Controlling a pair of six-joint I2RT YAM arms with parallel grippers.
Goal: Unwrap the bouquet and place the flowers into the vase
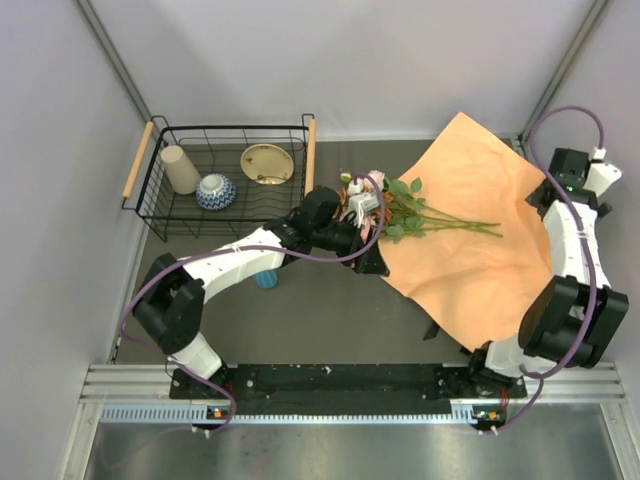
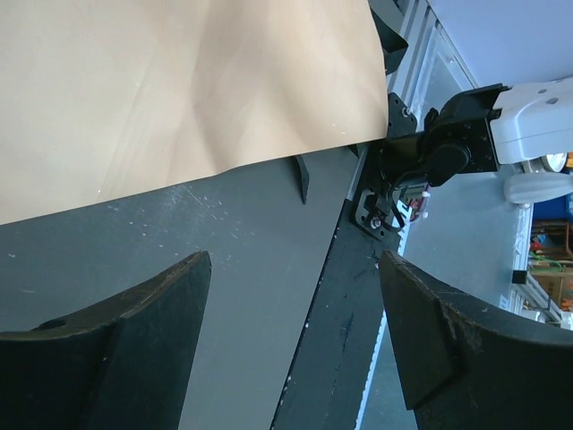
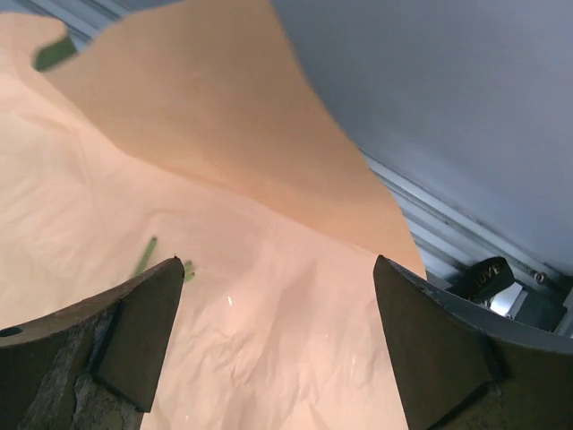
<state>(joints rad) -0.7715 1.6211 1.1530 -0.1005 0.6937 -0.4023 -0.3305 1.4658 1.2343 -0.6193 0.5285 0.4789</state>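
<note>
At the middle of the table, the left gripper [image 2: 294,260] is seen spread wide with nothing between its jaws. It is poised over the left edge of the orange paper [image 1: 480,260], which is laid open and flat. The flowers [image 1: 440,221] are found on that paper just on the far side of the gripper, beside its wrist, with blooms to the left and stems pointing right. Whether they are touched cannot be told.

The teal vase [image 1: 266,279] is spotted to the near left of the gripper, half hidden under the left forearm and apart from the flowers.

Over at the far right edge of the paper, the right gripper [image 3: 277,269] is held wide open and empty above the sheet. The flowers are well off to its left.

A wire basket [image 1: 160,215] is noted at the far left.
</note>
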